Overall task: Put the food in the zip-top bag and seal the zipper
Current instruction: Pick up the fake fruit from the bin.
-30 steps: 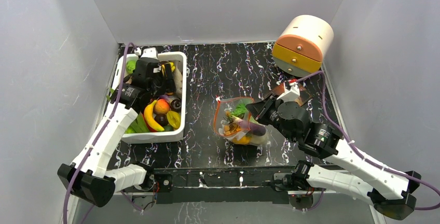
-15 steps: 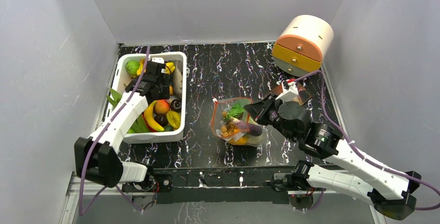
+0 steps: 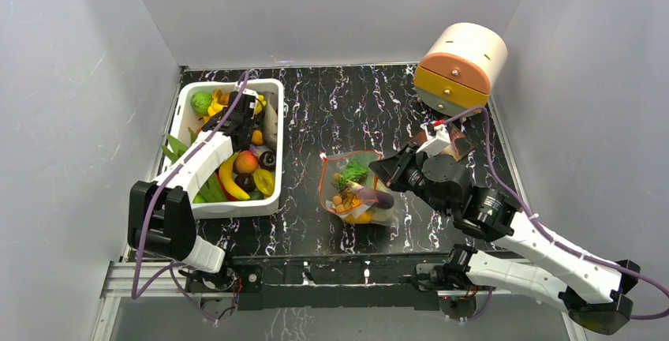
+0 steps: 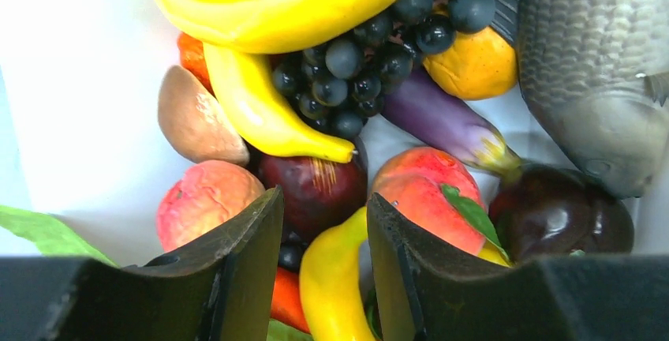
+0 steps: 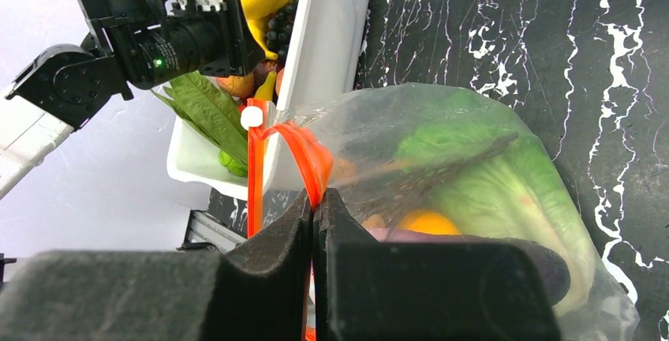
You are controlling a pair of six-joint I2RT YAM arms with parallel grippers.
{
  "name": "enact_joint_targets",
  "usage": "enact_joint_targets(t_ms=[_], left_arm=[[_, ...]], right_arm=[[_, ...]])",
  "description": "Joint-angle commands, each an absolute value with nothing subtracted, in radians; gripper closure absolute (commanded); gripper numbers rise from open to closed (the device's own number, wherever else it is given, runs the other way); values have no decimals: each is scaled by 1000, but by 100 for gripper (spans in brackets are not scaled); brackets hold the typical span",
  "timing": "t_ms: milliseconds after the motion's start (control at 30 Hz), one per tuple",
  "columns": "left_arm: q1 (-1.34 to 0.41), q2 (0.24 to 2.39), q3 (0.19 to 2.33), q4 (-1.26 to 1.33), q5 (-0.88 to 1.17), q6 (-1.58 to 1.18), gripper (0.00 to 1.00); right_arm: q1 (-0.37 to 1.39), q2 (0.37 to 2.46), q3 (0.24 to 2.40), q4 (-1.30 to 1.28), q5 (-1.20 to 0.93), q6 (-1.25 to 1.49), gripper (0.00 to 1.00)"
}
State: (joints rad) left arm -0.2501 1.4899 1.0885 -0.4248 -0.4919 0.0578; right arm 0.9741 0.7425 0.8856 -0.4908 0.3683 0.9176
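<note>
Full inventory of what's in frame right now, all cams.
table: 1, black with white veins, under everything
tub: 1, white, left side of table
food in tub: many pieces, yellow, red, orange, purple, green, piled inside
fish: 1, grey, in tub
zip-top bag: 1, clear, table centre
zipper: 1, red-orange, along bag mouth
food in bag: several pieces, green, orange, purple
drawer unit: 1, cream, orange and yellow, far right corner
left tool: 1, black, open above tub food
right tool: 1, black, shut on zipper
</note>
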Motion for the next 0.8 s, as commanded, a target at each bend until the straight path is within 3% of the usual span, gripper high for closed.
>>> enact_joint_targets(t_ms=[0,67,200,367,767], left_arm=[[-231,1427,1074,-339,-464,227,58],[-214,1426,1099,-390,-315,278,54],[-210,1467,1215,-546,-214,320,53],[-205,1531,1269,-704,-221,348,52],[-167,1455,1115,-627,-211,491,52]], right_arm=[[975,714,925,-424,392,903,100],[975,720,938,-438,384,890,100],[975,736,959,-468,357,868,100],[975,736,967,-494,359,864,100],[975,733,1007,-597,401,880,100]])
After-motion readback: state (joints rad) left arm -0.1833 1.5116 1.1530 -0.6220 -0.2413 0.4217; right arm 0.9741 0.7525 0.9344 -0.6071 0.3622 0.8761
